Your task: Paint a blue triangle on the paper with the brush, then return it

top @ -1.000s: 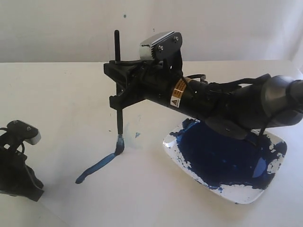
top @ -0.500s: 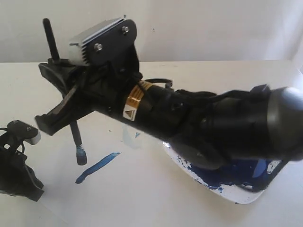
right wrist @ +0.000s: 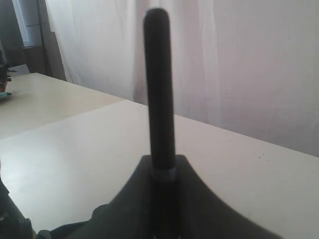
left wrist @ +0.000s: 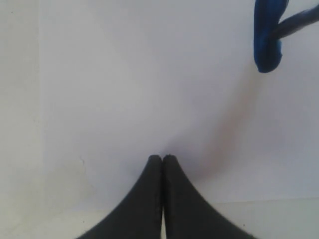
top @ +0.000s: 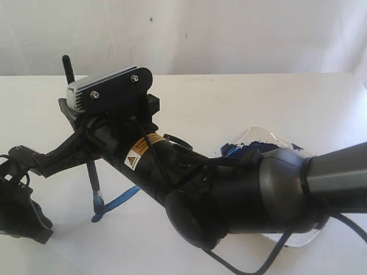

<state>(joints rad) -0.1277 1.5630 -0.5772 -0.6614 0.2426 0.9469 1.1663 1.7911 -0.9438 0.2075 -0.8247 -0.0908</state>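
White tabletop and pale curtain frame the scene as the right gripper (top: pixel 63 140), reaching across to the left half of the exterior view, pinches the brush (top: pixel 92 177) between its fingers, handle nearly upright and leaning slightly. The brush's blue-stained tip meets the lower-left end of a single blue stroke (top: pixel 121 198) on the paper (left wrist: pixel 124 74), left of centre. At lower left, the left gripper (left wrist: pixel 162 160) hovers over the sheet with its fingers pressed together, holding nothing. A tray of dark blue paint (top: pixel 258 140) sits at right, largely hidden behind the arm.
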